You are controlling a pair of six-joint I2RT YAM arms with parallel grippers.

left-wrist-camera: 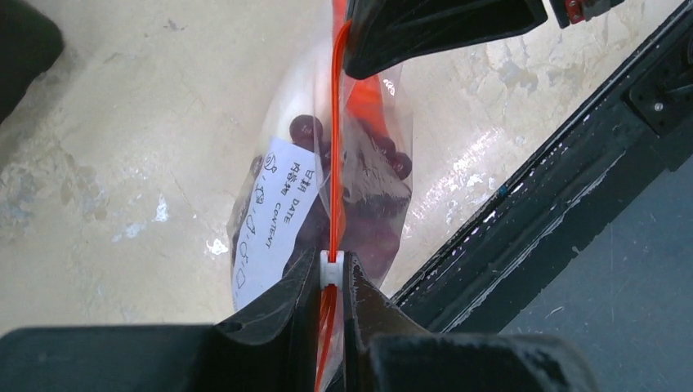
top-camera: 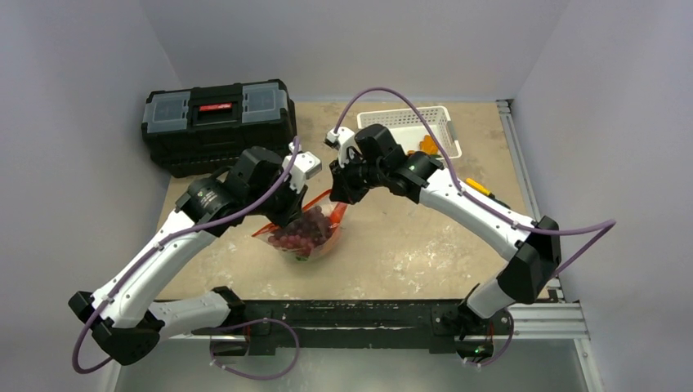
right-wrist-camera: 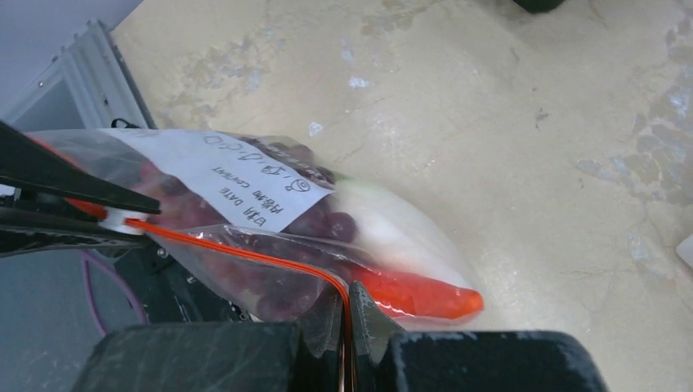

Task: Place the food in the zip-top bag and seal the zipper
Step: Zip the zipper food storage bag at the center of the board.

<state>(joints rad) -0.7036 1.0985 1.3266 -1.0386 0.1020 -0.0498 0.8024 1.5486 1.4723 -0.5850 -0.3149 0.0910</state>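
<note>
The zip-top bag (top-camera: 309,235) hangs between both grippers just above the table. Food fills it: purple grapes (right-wrist-camera: 327,224), an orange carrot (right-wrist-camera: 417,296) and a white piece (right-wrist-camera: 392,233). A white label (left-wrist-camera: 274,212) is on its side. My left gripper (left-wrist-camera: 331,265) is shut on the zipper's white slider tab (left-wrist-camera: 330,268), partway along the zipper in the top view. The orange-red zipper (right-wrist-camera: 245,253) runs taut from there to my right gripper (right-wrist-camera: 347,298), which is shut on the strip's right end. In the top view the left gripper (top-camera: 286,219) and right gripper (top-camera: 339,196) flank the bag.
A black toolbox (top-camera: 216,122) stands at the back left. A white slotted basket (top-camera: 413,129) sits at the back right with an orange piece (top-camera: 428,145) inside it. A yellow-handled screwdriver (top-camera: 478,187) lies near the right arm. A black rail (top-camera: 359,314) borders the near edge.
</note>
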